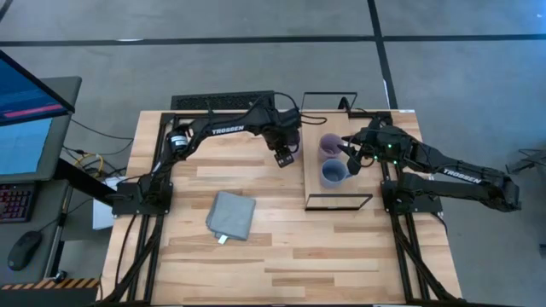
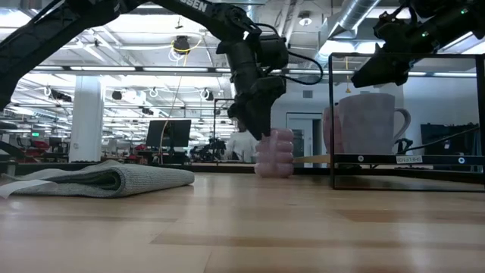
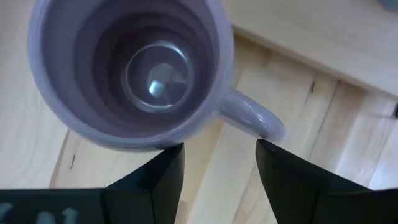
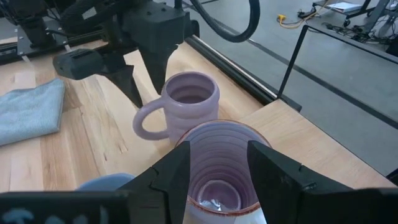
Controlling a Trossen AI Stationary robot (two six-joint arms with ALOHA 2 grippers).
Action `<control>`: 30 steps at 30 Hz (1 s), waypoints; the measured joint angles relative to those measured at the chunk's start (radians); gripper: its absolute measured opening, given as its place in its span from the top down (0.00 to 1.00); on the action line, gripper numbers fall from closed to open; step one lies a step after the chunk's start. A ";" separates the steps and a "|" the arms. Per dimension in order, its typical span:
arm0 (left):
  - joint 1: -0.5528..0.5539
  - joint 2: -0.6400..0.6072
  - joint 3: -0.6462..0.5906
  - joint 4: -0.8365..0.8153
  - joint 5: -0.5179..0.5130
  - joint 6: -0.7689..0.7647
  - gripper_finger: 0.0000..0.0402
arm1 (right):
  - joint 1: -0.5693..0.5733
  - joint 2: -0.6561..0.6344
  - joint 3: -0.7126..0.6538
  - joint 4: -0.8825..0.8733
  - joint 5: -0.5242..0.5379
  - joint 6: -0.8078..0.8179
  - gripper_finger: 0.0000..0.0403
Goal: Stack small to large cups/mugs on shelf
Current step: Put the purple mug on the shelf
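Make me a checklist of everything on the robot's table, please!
Surface: striped wooden table.
Job's things: small ribbed lavender mug on the table beside the shelf; larger lavender mug and blue-grey mug on the shelf.
Clutter: folded grey cloth.
Grippers: left gripper open over the small mug's handle; right gripper open just above the larger mug's rim.
Cables: black bundles on both arms.
Surroundings: monitor, keyboard and mouse at left.

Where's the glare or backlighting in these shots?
Left wrist view: bright reflection at the bottom of the lavender mug. Low view: ceiling lights leave the left gripper a dark silhouette. Right wrist view: small glint inside the nearer mug.
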 joint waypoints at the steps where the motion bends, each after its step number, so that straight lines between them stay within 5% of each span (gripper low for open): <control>1: -0.002 0.000 0.000 0.008 0.000 0.000 0.53 | 0.000 0.000 0.000 0.000 0.000 0.000 0.55; 16: -0.048 0.000 0.000 0.052 0.073 0.010 0.53 | 0.000 0.000 0.000 0.000 0.000 -0.001 0.55; 30: -0.064 0.104 0.004 0.033 -0.056 0.078 0.53 | 0.001 0.000 0.000 0.000 -0.002 0.000 0.55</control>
